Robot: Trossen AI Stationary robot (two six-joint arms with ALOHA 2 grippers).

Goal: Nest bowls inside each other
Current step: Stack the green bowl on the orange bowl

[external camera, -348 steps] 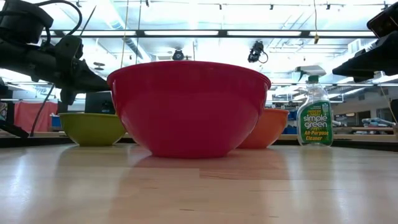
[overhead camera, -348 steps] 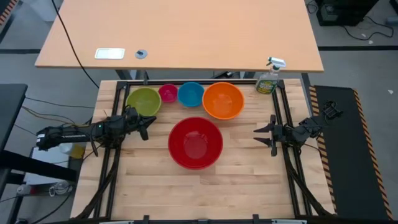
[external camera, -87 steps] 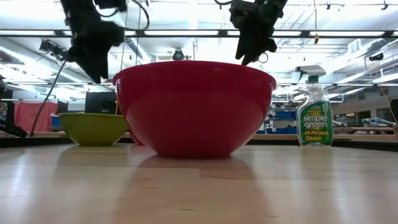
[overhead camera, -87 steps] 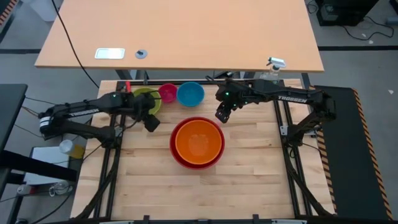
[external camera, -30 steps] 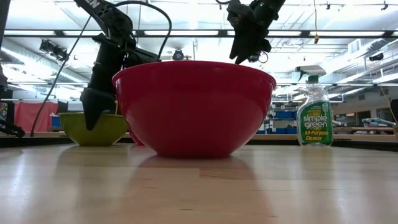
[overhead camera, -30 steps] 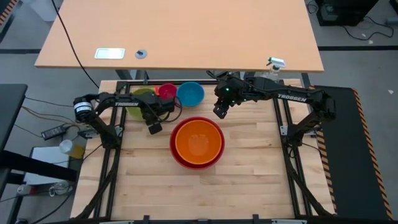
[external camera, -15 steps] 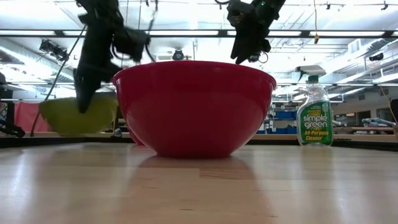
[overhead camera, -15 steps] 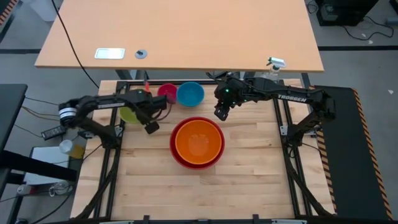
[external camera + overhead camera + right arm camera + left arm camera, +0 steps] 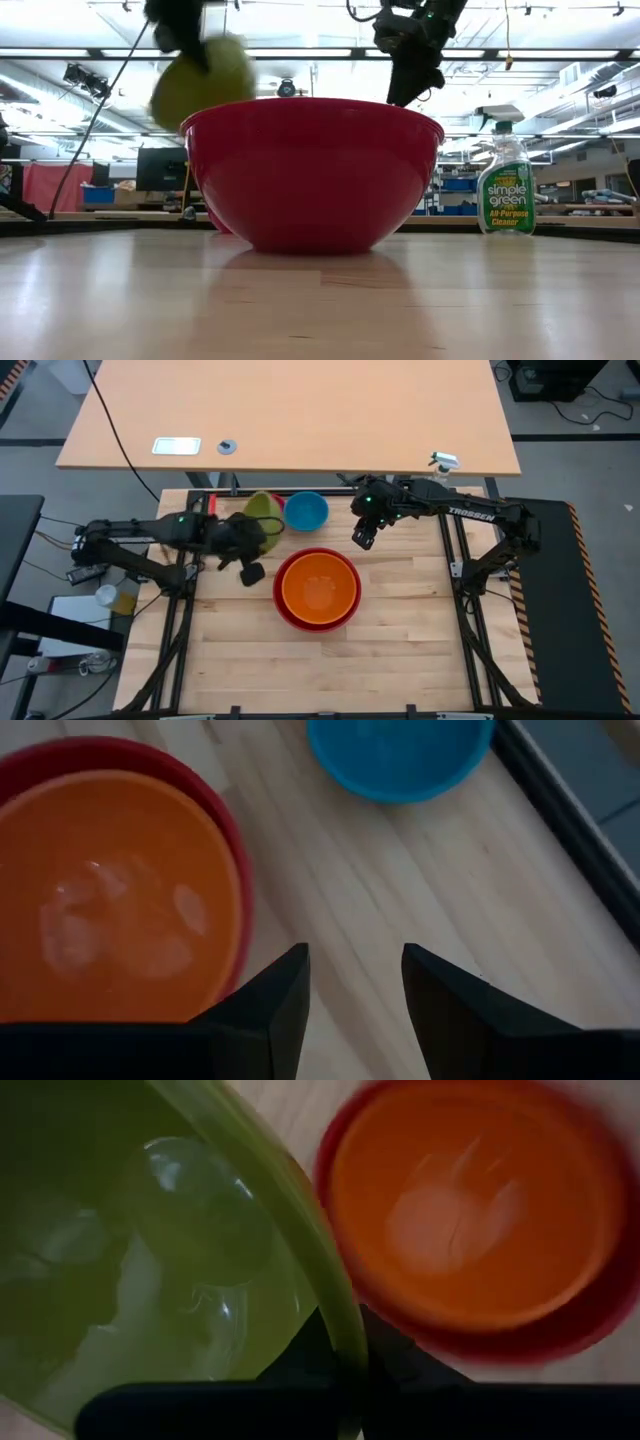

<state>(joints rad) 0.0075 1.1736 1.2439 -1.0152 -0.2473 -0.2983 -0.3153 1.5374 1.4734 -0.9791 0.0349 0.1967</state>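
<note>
The yellow-green bowl (image 9: 262, 510) hangs tilted in the air at the table's far left, with my left gripper (image 9: 262, 537) shut on its rim. In the low view this bowl (image 9: 200, 80) shows above the red bowl's left edge. The orange bowl (image 9: 318, 588) sits nested in the red bowl (image 9: 290, 618) at mid-table. The blue bowl (image 9: 306, 510) rests on its base at the far edge. My right gripper (image 9: 362, 538) hovers open above the bare wood to the right of the blue bowl. My left gripper pinches the yellow-green bowl's rim (image 9: 343, 1342), one finger inside the bowl and one outside. The fingers slant down from the table's left. The bowl is lifted clear of the table and tips steeply, its glossy inside (image 9: 150, 1250) in the left wrist view.
A green spray bottle (image 9: 432, 490) stands at the far right corner. Black frame rails (image 9: 470, 610) run along the table's sides. Bare wood (image 9: 320, 670) lies open toward the near edge.
My left gripper has shut on the yellow-green bowl's rim, then risen and swung toward the red bowl. The bowl has left the table, is lifted clear and has tipped from level to steeply tilted. My right gripper has stayed open and moved in toward the table's middle.
</note>
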